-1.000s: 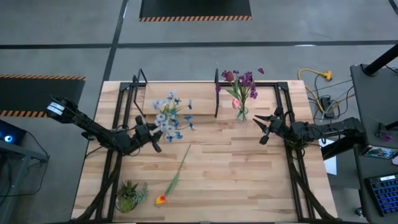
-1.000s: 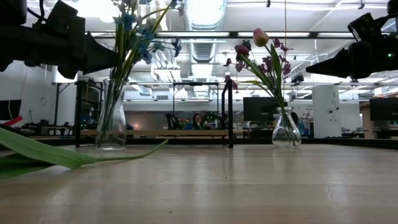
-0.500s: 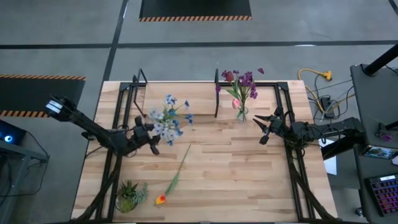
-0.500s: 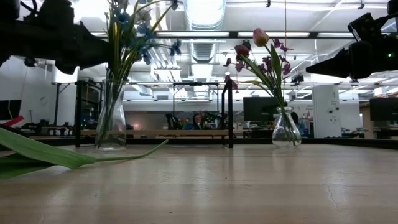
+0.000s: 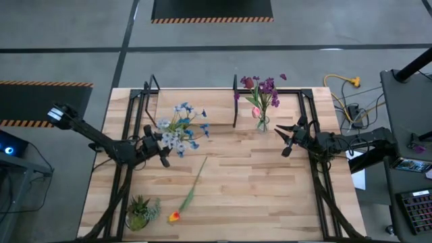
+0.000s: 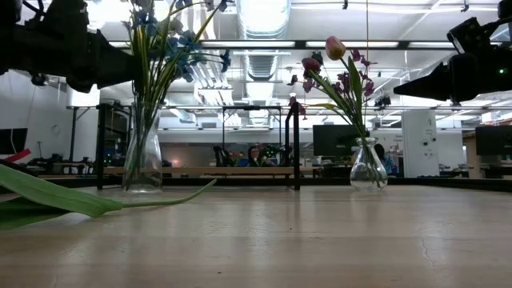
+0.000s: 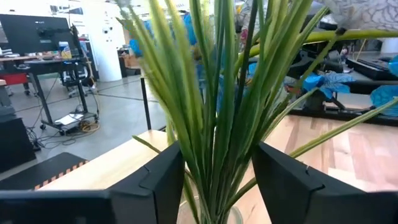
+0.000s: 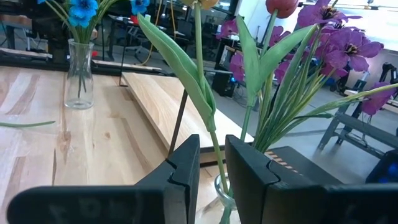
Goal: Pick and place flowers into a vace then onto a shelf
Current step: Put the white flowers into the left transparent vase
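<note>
The blue flowers sit in a tall glass vase on the table, just in front of the shelf. The left gripper is right by the bunch, its fingers open w/ the green stems betw. them, not squeezed tight. The purple flowers stand in a round vase near the shelf's right end. The right gripper waits just right of that vase, fingers a bit apart, holding nothing. One orange flower lies on the table well in front of the shelf, near the small potted plant.

Step now, I think: sorting the blue bunch in its vase. Next: let go, then get the orange flower, or lift a vase onto the shelf.

The low view shows both vases upright; the high view hides the tall glass under blooms. The left wrist view shows stems betw. the fingers.
</note>
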`<state>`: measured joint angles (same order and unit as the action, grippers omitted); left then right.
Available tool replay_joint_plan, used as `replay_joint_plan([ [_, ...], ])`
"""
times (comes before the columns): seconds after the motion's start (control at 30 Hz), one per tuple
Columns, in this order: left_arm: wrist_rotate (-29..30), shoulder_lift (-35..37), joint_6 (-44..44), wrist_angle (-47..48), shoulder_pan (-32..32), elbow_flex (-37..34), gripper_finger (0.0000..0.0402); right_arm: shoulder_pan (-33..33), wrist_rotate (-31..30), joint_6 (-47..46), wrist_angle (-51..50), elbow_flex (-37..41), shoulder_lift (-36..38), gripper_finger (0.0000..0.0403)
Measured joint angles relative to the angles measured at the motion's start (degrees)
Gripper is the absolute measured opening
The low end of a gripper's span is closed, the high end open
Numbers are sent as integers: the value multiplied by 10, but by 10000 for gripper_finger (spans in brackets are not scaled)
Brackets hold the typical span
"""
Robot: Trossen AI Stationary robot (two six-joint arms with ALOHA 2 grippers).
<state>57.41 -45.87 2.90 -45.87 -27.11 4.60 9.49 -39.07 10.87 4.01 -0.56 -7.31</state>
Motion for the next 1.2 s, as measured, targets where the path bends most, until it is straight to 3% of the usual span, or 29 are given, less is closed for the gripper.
replay_joint_plan([
  [0.33, -1, 22, -18, 144, 0, 67, 261, 0, 0, 0, -3, 0, 0, 68],
  [0.5, -4, 22, -116, 389, 0, 148, 303, 0, 0, 0, -3, 0, 0, 68],
  [0.63, -10, 21, -256, 631, 0, 236, 308, 0, 0, 0, -3, 0, 0, 68],
  [0.73, -36, 20, -338, 757, 0, 295, 308, 0, 0, 0, -3, 0, 0, 68],
  [0.87, -91, 20, -352, 809, 0, 349, 309, 0, 0, 0, -3, 0, 0, 68],
  [1.2, -149, -5, -341, 910, 0, 430, 309, 0, 0, 0, -3, 0, 0, 68],
])
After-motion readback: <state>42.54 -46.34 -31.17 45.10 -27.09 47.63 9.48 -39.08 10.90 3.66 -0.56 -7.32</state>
